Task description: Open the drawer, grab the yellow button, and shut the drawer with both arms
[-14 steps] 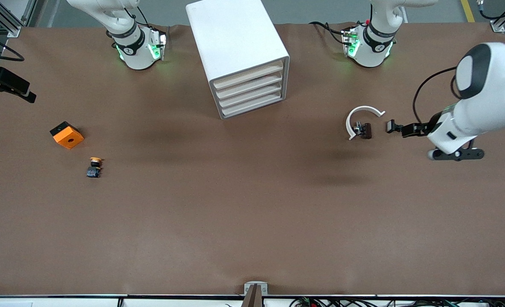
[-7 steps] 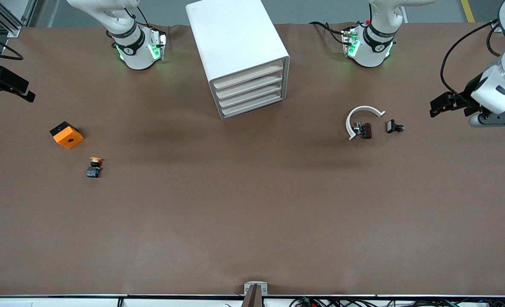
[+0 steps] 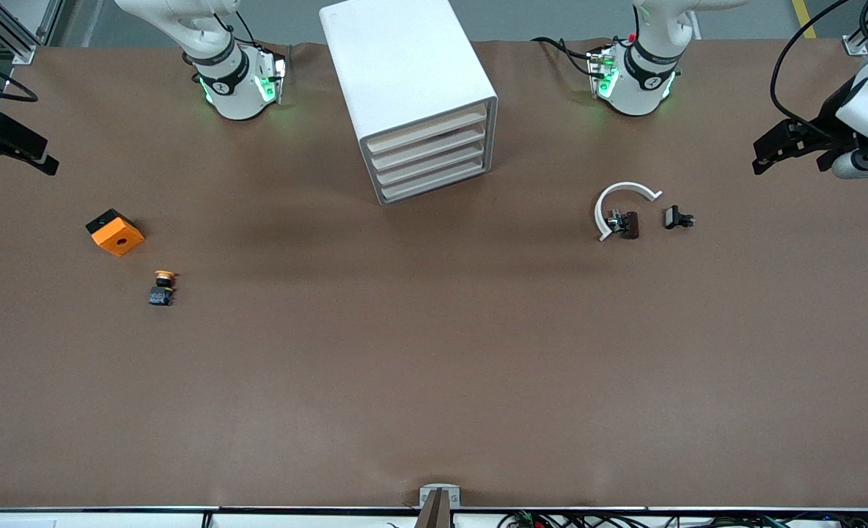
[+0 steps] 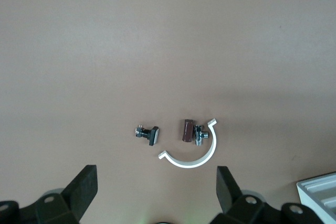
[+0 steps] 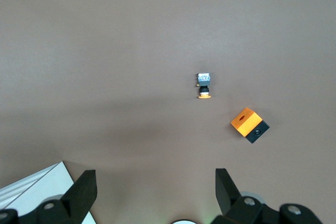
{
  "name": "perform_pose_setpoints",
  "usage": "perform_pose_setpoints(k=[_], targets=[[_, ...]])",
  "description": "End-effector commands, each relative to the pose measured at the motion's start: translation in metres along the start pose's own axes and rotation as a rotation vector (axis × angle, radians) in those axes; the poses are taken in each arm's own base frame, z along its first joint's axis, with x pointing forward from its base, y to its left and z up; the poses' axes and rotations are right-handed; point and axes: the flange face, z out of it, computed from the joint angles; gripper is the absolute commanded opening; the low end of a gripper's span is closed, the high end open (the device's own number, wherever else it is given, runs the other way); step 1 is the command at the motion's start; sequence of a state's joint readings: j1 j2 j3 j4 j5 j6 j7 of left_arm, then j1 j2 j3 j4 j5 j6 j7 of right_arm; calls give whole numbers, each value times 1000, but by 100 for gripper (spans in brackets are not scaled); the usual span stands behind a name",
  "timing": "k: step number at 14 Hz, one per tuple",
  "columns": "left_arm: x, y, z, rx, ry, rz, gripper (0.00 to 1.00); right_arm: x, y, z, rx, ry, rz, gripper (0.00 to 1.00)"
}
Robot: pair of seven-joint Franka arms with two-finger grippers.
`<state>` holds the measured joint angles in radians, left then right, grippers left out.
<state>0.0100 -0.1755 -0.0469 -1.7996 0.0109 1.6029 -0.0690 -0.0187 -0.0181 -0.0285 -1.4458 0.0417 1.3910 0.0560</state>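
Right gripper [image 3: 9,150], jaws spread, empty, waits at 9 o'clock table edge. Orange block [image 3: 114,232] and button [image 3: 161,287] lie on brown table [image 3: 434,367], button nearer the camera. Cabinet [image 3: 412,95] at 12; top drawer [image 3: 427,130] shut. White band [image 3: 619,205], black clips [image 3: 677,218] at 3. Left gripper [image 3: 786,150], released, has pulled back from clips.

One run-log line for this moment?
beige-fronted top drawer: shut | orange-capped button: on table | left end effector: open, empty | right end effector: open, empty
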Motion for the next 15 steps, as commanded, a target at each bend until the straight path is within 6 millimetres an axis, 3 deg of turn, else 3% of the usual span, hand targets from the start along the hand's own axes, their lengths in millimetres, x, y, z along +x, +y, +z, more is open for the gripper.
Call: perform_pose_setpoints(k=[1, 9, 12, 15], targets=[[-1, 1, -13, -9, 4, 13, 100, -4, 3, -1, 10, -33, 9, 100], [-2, -4, -18, -10, 1, 18, 100, -27, 7, -2, 13, -40, 9, 100], [9, -5, -14, -11, -2, 29, 100, -38, 7, -6, 14, -34, 9, 100], [12, -5, -14, -10, 4, 29, 100, -53, 1, -21, 15, -9, -7, 100]])
